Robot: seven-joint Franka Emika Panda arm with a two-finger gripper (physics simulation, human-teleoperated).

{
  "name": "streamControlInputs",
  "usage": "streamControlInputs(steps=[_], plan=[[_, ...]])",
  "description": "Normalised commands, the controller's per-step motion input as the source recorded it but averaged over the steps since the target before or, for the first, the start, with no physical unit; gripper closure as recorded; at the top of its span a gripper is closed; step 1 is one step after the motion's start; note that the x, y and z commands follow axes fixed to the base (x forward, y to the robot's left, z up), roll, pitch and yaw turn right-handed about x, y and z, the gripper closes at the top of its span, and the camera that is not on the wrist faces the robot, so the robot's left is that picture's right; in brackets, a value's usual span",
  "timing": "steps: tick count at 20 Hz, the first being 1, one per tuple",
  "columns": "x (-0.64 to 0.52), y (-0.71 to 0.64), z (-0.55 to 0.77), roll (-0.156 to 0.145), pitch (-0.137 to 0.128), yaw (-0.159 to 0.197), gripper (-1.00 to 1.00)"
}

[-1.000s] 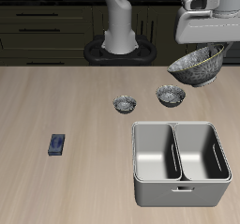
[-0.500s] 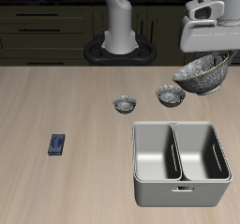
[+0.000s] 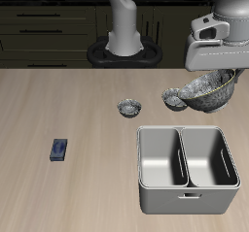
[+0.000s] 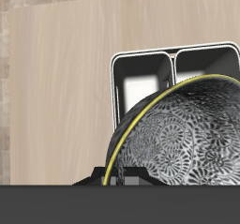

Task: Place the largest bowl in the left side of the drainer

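The largest bowl [image 3: 206,89], silvery-grey with a speckled pattern and a yellowish rim, hangs tilted in the air behind the drainer [image 3: 188,168]. My gripper [image 3: 226,73] is shut on its rim. In the wrist view the bowl [image 4: 192,139] fills much of the frame, with the drainer [image 4: 172,64] and its two compartments beyond it. My fingertips are visible at the bottom of the wrist view.
Two smaller speckled bowls [image 3: 129,107] [image 3: 175,99] sit on the table behind the drainer. A small blue object [image 3: 59,149] lies far off toward the other side. Dark cabinets line the back.
The gripper has come down and forward with the bowl, from well above the table to just behind the drainer's back rim.
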Motion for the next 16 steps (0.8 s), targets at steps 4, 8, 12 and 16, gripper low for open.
streamControlInputs(steps=[4, 8, 12, 16], plan=[[0.12, -0.17, -0.18, -0.012, 0.024, -0.009, 1.0], [0.02, -0.02, -0.19, 0.002, 0.019, 0.003, 1.0], [0.07, 0.05, -0.27, 0.023, 0.034, 0.006, 1.0], [0.05, 0.03, -0.21, 0.008, 0.021, -0.004, 1.0]])
